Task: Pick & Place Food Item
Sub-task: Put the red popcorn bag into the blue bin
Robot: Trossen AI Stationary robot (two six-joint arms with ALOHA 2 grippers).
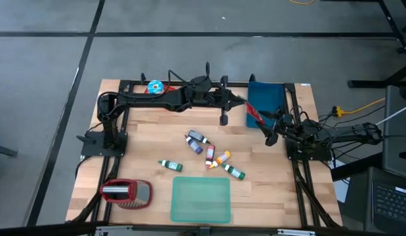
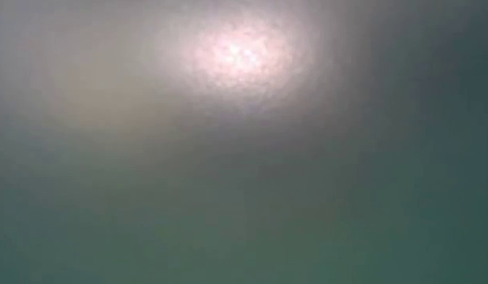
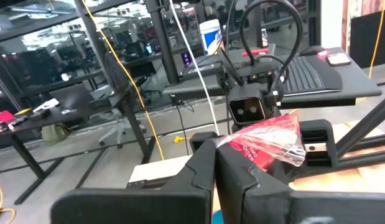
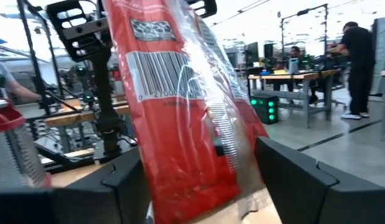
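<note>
Box grater at table's [image 1: 268, 196] front left corner. Green tray [image 1: 201, 199] front centre; small bottles [image 1: 209, 155] scattered mid-table. Left gripper [image 1: 223, 119] clamped closed, pinching the red food packet, hanging beside blue bin [image 1: 265, 99]. Red food packet [image 1: 254, 115] over bin's near edge, between the right gripper's [image 1: 264, 124] wide-spread fingers [image 4: 127, 180]; grip not clear.

Glossy crinkly plastic snack pkt [image 4: 180, 112], matt wood table [image 1: 268, 170], translucent plastic board [image 1: 201, 200]
</note>
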